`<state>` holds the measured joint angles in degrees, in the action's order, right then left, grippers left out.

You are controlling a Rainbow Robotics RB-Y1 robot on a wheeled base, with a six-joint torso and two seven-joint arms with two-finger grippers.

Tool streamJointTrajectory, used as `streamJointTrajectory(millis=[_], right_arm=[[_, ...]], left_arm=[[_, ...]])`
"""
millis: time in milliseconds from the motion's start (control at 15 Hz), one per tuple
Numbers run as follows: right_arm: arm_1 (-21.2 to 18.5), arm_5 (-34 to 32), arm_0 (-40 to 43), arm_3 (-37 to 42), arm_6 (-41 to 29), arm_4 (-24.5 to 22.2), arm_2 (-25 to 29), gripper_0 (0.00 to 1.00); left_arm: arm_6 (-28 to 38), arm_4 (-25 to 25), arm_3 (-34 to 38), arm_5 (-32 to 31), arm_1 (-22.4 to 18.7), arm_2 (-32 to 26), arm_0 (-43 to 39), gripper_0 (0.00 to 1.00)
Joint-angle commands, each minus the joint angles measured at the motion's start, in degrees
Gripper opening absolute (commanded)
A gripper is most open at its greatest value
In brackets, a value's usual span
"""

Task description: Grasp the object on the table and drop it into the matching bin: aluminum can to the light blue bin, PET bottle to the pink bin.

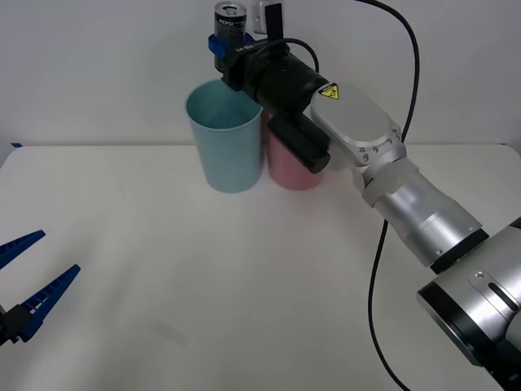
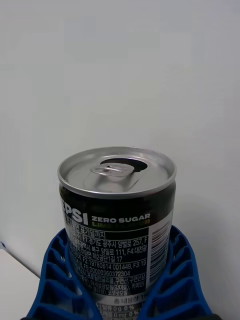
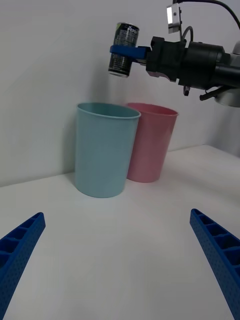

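The right end effector [image 1: 229,42] is clamped on the aluminum can [image 1: 229,20], holding it upright in the air with its blue fingers [image 2: 55,280] on either side. Directly below it stands the light blue bin [image 1: 224,137], touching the pink bin [image 1: 290,167] beside it on the desk [image 1: 244,285]. The left end effector [image 1: 31,277] hovers low, well apart from the bins, its fingers spread apart.

A wide, flat, plain white table [image 1: 244,285] is seen beneath the arms. Two tall plastic cup-shaped bins are stood on its far part, side by side (touching or nearly so): a light blue bin [image 1: 224,138] toward the left and a pink bin [image 1: 289,167] just to its right.
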<state>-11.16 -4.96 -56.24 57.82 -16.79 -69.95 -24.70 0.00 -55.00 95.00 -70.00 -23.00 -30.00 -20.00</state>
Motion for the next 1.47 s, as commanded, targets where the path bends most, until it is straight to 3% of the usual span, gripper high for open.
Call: streamJointTrajectory(millis=[67, 133, 600, 800, 1200, 1467], right_arm=[[0.0, 0.0, 0.0, 0.0, 0.0, 0.3, -0.4, 0.96], [0.0, 0.0, 0.0, 0.0, 0.1, 0.3, -0.4, 1.0], [-0.5, -0.2, 0.2, 0.1, 0.4, 0.8, -0.5, 1.0], [-2.1, -0.4, 3.9, 5.4, 0.4, 0.9, -0.8, 1.0], [-9.7, -1.7, 14.5, 21.1, -0.2, 1.2, -3.3, 1.0], [-17.0, -5.3, 22.7, 31.6, 0.0, 2.9, -3.3, 1.0]], left_arm=[[0.0, 0.0, 0.0, 0.0, 0.0, 0.0, 0.0, 1.0], [0.0, 0.0, 0.0, 0.0, 0.0, 0.0, 0.0, 1.0], [0.0, 0.0, 0.0, 0.0, 0.0, 0.0, 0.0, 1.0], [0.0, 0.0, 0.0, 0.0, 0.0, 0.0, 0.0, 1.0], [0.0, 0.0, 0.0, 0.0, 0.0, 0.0, 0.0, 1.0], [0.0, 0.0, 0.0, 0.0, 0.0, 0.0, 0.0, 1.0]])
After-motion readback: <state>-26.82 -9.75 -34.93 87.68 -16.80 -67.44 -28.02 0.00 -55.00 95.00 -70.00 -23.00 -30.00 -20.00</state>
